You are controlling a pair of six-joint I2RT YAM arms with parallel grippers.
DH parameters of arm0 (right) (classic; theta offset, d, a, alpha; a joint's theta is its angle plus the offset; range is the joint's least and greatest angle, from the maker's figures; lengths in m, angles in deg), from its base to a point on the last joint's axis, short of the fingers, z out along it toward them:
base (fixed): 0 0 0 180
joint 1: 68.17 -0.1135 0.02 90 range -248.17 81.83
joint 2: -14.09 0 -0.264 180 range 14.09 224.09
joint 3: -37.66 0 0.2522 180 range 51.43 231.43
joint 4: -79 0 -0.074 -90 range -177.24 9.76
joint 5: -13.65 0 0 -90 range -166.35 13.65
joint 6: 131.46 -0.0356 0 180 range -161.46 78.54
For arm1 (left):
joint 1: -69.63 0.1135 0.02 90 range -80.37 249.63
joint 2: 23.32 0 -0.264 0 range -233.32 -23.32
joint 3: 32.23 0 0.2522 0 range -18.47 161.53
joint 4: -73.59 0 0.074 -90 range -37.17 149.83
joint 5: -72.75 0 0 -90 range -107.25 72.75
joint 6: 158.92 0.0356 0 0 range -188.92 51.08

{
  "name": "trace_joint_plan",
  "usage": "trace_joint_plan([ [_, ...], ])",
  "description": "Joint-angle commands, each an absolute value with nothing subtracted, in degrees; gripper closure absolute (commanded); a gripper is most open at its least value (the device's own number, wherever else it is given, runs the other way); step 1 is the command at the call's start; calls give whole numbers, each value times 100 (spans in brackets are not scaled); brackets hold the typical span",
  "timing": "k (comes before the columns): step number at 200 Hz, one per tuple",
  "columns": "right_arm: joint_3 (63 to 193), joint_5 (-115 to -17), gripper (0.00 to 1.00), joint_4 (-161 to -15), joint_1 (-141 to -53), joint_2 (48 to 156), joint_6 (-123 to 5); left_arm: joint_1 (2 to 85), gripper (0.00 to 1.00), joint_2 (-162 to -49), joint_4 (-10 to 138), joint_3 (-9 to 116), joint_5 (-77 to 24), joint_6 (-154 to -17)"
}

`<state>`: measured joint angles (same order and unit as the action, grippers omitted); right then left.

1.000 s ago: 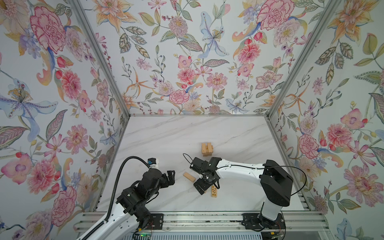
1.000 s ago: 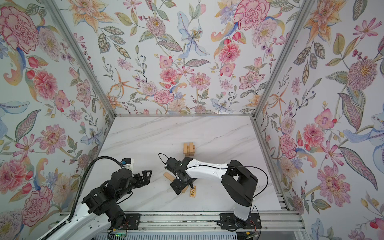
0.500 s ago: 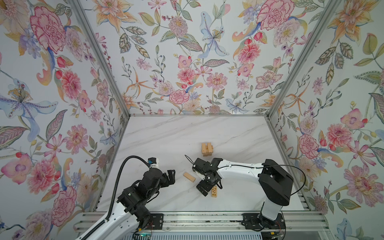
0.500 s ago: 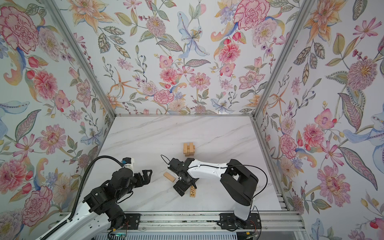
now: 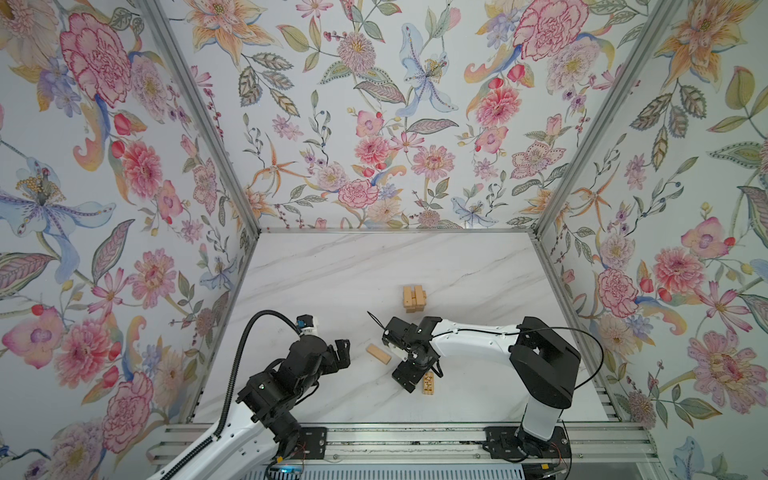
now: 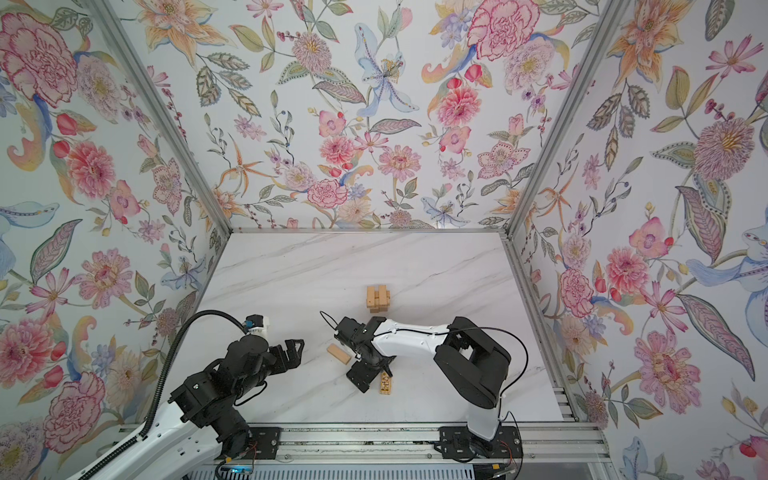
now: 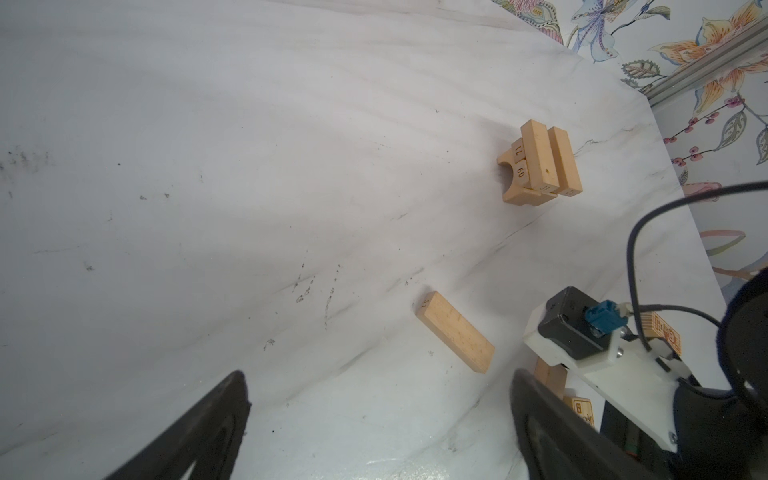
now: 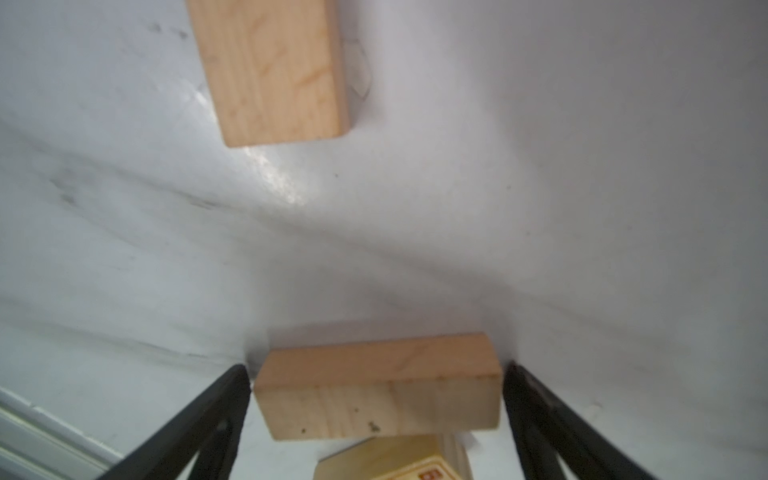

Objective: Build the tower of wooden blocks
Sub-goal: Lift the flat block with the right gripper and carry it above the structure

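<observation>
Marble table [image 5: 332, 270], walled on three sides, lies free left of and behind the tower [image 5: 414, 298] at mid-table. A loose block [image 5: 378, 354] lies in the gap between left gripper [image 5: 341, 351] and right gripper [image 8: 377, 367], whose spread jaws straddle a second block [image 8: 374, 403], an engraved block [image 5: 428, 382] just beside.

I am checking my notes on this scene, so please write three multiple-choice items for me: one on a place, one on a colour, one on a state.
1. The tower stands:
A. on the table, farther back than the plain block
B. on the front rail
C. on an arm

2. The plain block is:
A. blue
B. light tan
C. black

3. The left gripper is:
A. shut on a block
B. shut on the tower
C. open and empty

Key:
1 A, both top views show it behind that block.
2 B, its wood is pale.
3 C, its jaws stand apart over bare table.
</observation>
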<state>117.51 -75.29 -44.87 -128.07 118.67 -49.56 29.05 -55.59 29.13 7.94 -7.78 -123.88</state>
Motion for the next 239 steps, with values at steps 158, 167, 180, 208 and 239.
trace_joint_plan([
  [158,13350,-7752,48,-3244,-11965,11408,-6057,3093,1,-6460,3223,1550,-519,-11566],
  [167,13602,-7805,48,-3160,-11846,11471,-6165,3189,1,-6566,3277,1609,-594,-11452],
  [180,14000,-7947,49,-3000,-11635,11631,-6355,3343,1,-6720,3371,1710,-706,-11276],
  [208,14735,-8195,49,-2829,-11249,12074,-6691,3654,1,-7094,3587,1950,-961,-10948],
  [239,15586,-8289,49,-2618,-11029,12713,-6778,3934,1,-7506,3807,2222,-1168,-10632],
])
